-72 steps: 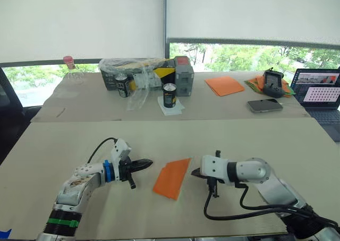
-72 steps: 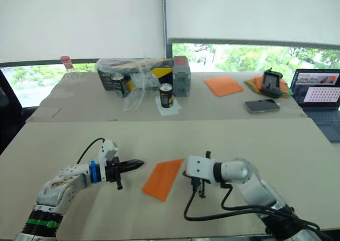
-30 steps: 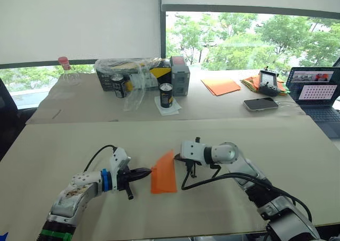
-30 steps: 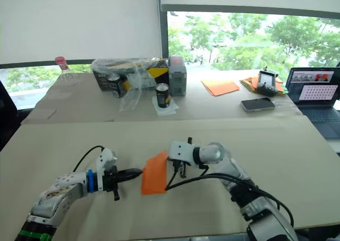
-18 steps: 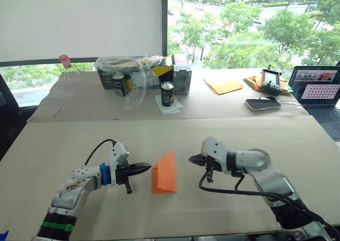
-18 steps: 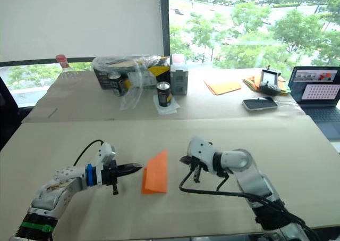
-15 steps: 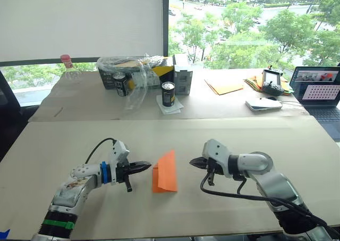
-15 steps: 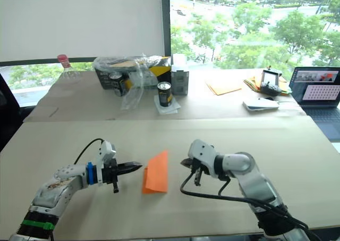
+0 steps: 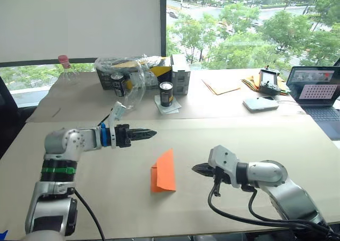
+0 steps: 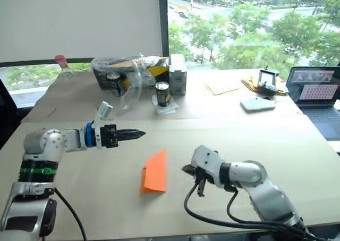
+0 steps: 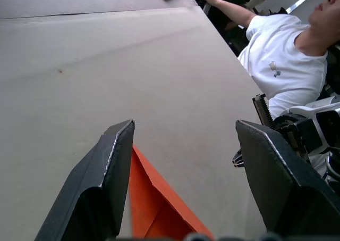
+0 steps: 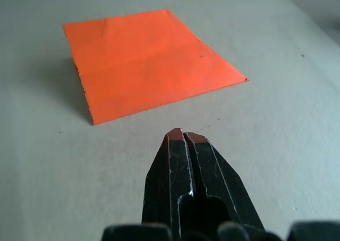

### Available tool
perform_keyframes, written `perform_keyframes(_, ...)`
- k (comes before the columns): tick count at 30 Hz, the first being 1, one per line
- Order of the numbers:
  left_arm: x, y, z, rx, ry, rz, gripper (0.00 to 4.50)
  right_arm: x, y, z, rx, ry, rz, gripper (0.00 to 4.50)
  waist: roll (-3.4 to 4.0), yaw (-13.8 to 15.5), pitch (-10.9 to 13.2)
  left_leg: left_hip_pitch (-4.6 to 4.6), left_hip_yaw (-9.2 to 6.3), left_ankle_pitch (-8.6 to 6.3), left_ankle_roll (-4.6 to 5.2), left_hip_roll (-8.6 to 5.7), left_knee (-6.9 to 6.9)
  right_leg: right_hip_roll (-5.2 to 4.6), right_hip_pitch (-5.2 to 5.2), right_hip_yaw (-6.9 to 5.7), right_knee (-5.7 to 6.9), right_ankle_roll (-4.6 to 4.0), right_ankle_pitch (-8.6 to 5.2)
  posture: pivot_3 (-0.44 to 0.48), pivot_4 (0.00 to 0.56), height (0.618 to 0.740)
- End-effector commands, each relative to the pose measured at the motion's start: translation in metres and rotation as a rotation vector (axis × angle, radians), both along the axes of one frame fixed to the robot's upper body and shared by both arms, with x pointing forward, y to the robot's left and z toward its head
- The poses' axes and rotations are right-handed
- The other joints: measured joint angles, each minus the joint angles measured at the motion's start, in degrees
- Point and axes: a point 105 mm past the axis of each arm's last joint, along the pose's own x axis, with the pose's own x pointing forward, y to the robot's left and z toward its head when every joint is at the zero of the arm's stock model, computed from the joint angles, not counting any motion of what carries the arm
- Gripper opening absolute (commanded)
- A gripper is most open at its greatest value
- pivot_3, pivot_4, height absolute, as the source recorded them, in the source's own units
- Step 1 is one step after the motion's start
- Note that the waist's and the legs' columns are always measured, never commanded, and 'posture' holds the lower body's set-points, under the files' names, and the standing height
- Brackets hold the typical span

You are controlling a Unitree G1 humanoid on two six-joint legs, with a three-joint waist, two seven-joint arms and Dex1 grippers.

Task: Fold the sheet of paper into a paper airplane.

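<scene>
The sheet of paper (image 9: 164, 171) lay folded on the near table (image 9: 255, 140), roughly at its middle, a bright orange wedge with its point toward twelve o'clock and a short doubled flap along its nine-o'clock edge. Neither gripper touched it.

The left gripper (image 9: 150, 133) hung above the table at about ten o'clock from the paper, well apart from it, its arm reaching in from nine o'clock and its black fingers pointing toward three. In the head views the fingers looked drawn close, but the left wrist view showed them standing apart — the table and a corner of the orange paper visible between them, and nothing held.

The right gripper (image 9: 197, 169) sat low by the table at three o'clock from the paper, near it but not touching, pointing back toward nine. Its fingers (image 12: 183, 145) were pressed together tip to tip, empty, with the paper lying folded just beyond them.

On the far table stood a can (image 9: 166, 94) on a white napkin, another can (image 9: 118, 84) by a box wrapped in clear plastic (image 9: 135, 71), a paler orange sheet (image 9: 221, 86), a phone (image 9: 260, 104) and a laptop (image 9: 320, 92) at two o'clock. A person in a white shirt (image 11: 284, 55) showed in the left wrist view — seated past the table's edge.
</scene>
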Motion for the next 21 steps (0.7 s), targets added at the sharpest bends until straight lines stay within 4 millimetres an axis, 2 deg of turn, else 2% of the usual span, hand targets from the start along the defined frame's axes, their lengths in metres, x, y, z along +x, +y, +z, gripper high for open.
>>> perform_keyframes(1,-0.010,-0.010,-0.008,0.020,0.223,-0.084,3.15,0.001,-0.002,0.015,-0.004,-0.087,0.007,0.00,0.00,0.0,0.0,0.03,0.01,0.00,0.00,-0.01,0.00,-0.02,0.02,0.01,0.00,0.00,0.00,0.000,0.150,0.740)
perform_keyframes(5,0.000,-0.021,-0.029,0.155,0.294,-0.103,3.15,0.003,-0.004,0.012,-0.020,-0.096,-0.014,0.00,-0.02,0.7,0.0,-0.06,0.03,-0.01,0.03,-0.06,0.20,-0.04,0.06,0.00,0.00,0.02,-0.02,0.000,0.150,0.740)
perform_keyframes(9,0.004,-0.039,-0.033,0.159,0.308,-0.162,3.15,0.005,-0.006,0.011,-0.024,-0.108,-0.041,0.00,-0.10,0.8,0.1,-0.22,0.03,-0.01,0.02,-0.05,0.25,-0.05,-0.06,0.00,-0.01,0.01,-0.01,0.000,0.150,0.740)
perform_keyframes(16,0.014,-0.054,-0.040,0.184,0.296,-0.198,3.15,0.005,-0.009,0.008,-0.035,-0.112,-0.077,0.00,-0.14,0.9,0.1,-0.25,0.06,-0.01,0.03,-0.06,0.28,-0.07,-0.06,0.01,-0.03,0.01,-0.02,0.000,0.150,0.740)
perform_keyframes(19,0.013,-0.056,-0.049,0.227,0.308,-0.219,2.45,0.007,-0.010,0.009,-0.041,-0.124,-0.087,0.00,-0.14,0.8,0.1,-0.25,0.07,-0.02,0.04,-0.06,0.28,-0.06,-0.07,0.02,-0.03,0.01,-0.02,0.000,0.150,0.740)
perform_keyframes(21,0.009,-0.057,-0.054,0.248,0.314,-0.244,1.70,0.009,-0.013,0.007,-0.065,-0.126,-0.103,0.00,-0.16,0.8,0.1,-0.26,0.06,-0.02,0.04,-0.06,0.29,-0.06,-0.06,0.02,-0.02,0.01,-0.02,0.000,0.150,0.740)
